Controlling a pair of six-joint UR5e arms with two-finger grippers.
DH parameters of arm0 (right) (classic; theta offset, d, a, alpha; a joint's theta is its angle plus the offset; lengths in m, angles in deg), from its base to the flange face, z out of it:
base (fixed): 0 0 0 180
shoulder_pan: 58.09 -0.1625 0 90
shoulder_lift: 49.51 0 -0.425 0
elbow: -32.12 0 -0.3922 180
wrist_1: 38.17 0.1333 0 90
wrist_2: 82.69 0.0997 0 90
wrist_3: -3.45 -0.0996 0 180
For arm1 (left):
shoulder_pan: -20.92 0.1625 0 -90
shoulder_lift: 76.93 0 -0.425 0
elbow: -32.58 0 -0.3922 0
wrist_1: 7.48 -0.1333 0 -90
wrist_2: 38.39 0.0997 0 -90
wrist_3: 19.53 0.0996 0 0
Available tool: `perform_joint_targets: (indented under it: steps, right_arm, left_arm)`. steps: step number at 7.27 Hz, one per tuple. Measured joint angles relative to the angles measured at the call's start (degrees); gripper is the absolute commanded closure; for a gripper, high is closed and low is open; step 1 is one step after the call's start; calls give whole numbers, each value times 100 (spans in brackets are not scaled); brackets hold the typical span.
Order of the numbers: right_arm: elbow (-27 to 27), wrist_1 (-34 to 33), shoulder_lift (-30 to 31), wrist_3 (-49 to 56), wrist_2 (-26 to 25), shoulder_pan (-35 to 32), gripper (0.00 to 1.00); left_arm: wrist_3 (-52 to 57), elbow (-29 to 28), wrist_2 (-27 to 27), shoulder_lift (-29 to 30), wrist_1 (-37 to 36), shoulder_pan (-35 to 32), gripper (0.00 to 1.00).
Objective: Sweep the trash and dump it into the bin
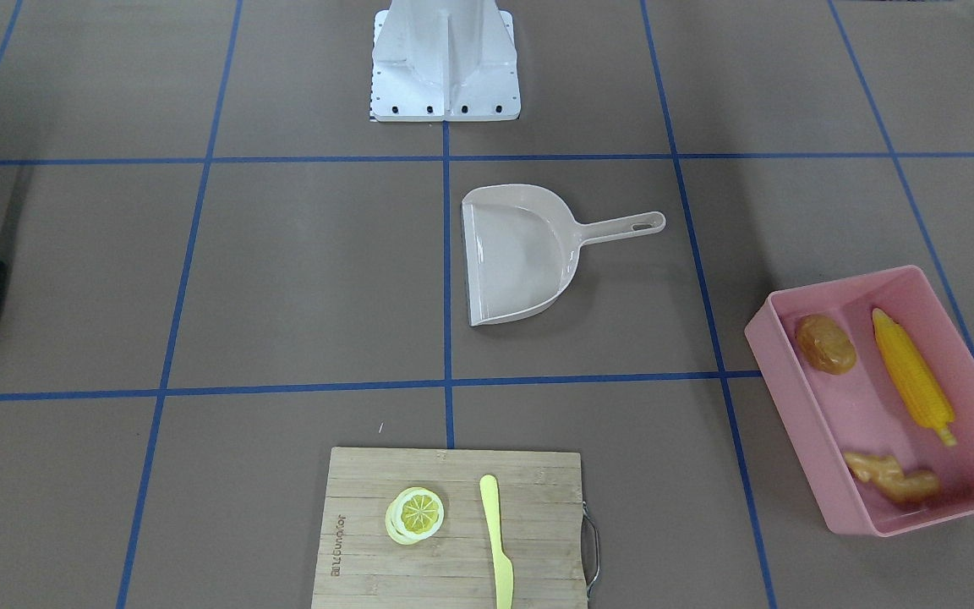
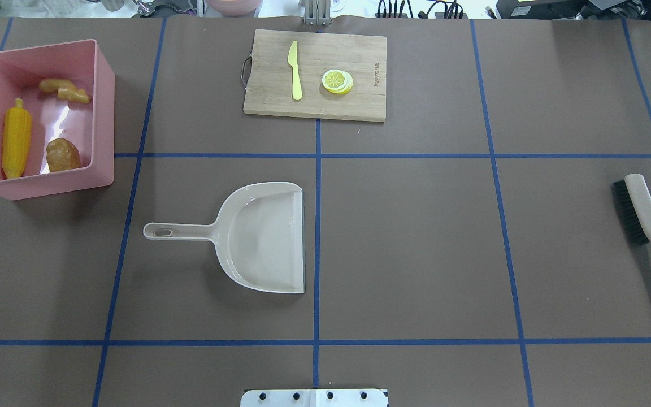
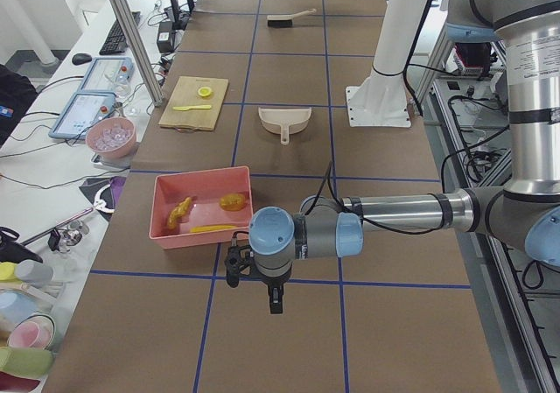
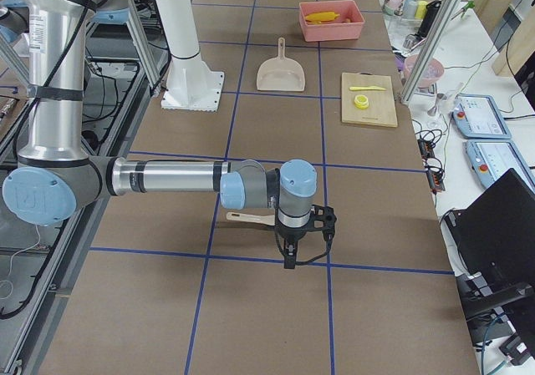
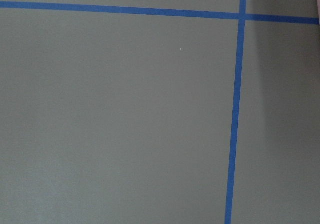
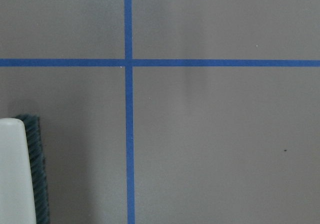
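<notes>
The pink bin (image 1: 794,408) stands at the table's left end, also in the overhead view (image 2: 105,113). In it lie the trash: a yellow corn cob (image 1: 911,376), a brown potato (image 1: 825,344) and a tan ginger root (image 1: 891,479). The empty beige dustpan (image 2: 263,237) lies flat mid-table. My left gripper (image 3: 274,301) hangs above bare table beside the bin. My right gripper (image 4: 290,262) hangs near the brush (image 4: 247,218). Both show only in the side views, so I cannot tell whether they are open or shut.
The beige brush with dark bristles (image 2: 639,212) lies at the table's right end. A wooden cutting board (image 2: 269,96) at the far edge carries a yellow knife (image 2: 295,70) and lemon slices (image 2: 337,81). The white robot base (image 1: 445,63) is at the near edge.
</notes>
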State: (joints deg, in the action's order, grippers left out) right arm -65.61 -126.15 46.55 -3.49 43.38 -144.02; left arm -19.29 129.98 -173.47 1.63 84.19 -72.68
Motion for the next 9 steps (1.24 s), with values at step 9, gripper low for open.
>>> perform_joint_targets:
  steps: [9]
  right_arm:
    - [0,0,0,0,-3,6,0]
  left_arm:
    - [-174,309,-96,-42,522,710,2]
